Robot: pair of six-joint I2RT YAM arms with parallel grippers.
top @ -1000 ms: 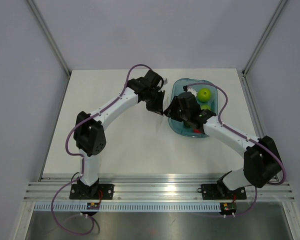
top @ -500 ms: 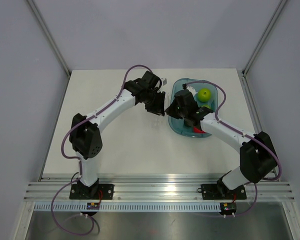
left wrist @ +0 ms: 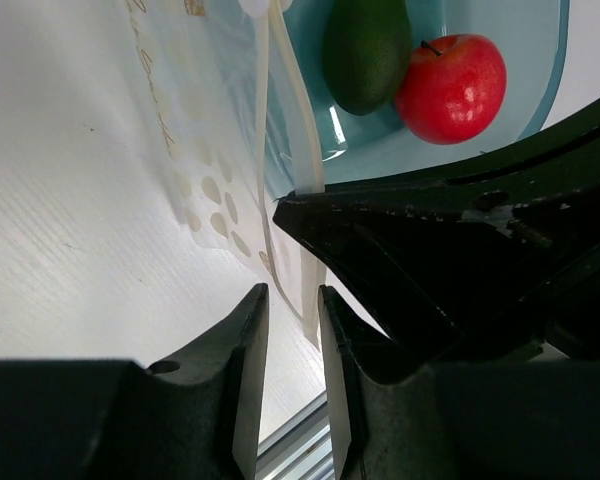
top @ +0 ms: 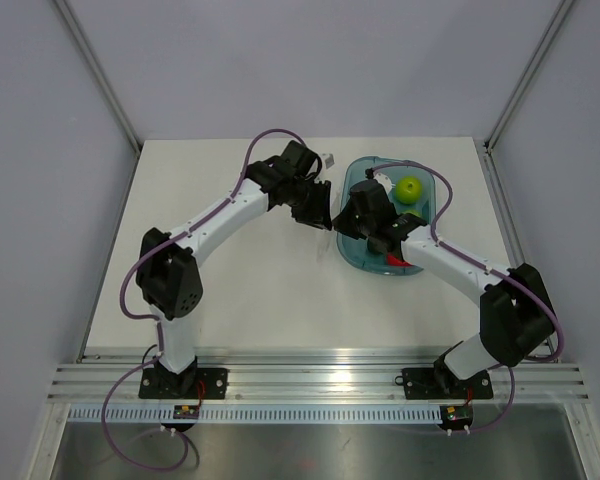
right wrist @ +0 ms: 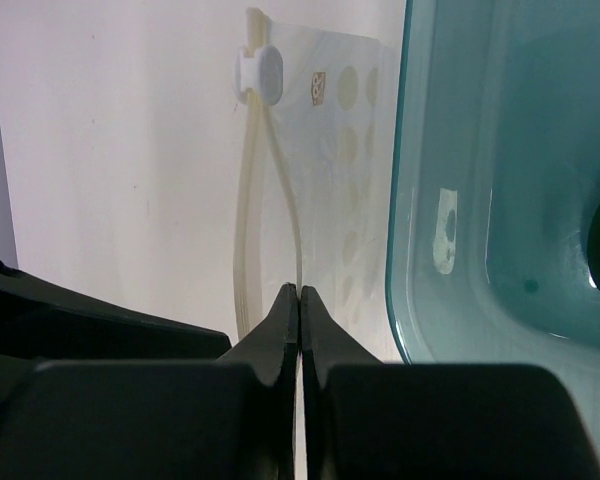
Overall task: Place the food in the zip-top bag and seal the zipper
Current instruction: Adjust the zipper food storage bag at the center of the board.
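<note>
The food (left wrist: 366, 48), a dark green avocado, lies in the teal tray (left wrist: 540, 90) beside a red apple (left wrist: 450, 88). The clear zip-top bag (right wrist: 342, 150), printed with pale dots, is held up above the table beside the tray's left rim. Its zipper (right wrist: 248, 200) is spread into two strips that meet at a white slider (right wrist: 258, 72). My right gripper (right wrist: 299, 288) is shut on the strip nearer the tray. My left gripper (left wrist: 292, 292) is open at the same end of the bag (left wrist: 215, 190), a zipper strip reaching between its fingers. In the top view both grippers (top: 318, 212) (top: 348, 218) meet at the tray's left edge.
A lime-green apple (top: 409, 187) sits at the far end of the tray (top: 432, 205). The right arm's black wrist (left wrist: 450, 270) lies close beside my left fingers. The bare white table (top: 220, 290) spreads to the left and front.
My left gripper has opened from shut. My right gripper has closed on the bag's zipper strip and shifted slightly towards the back of the table.
</note>
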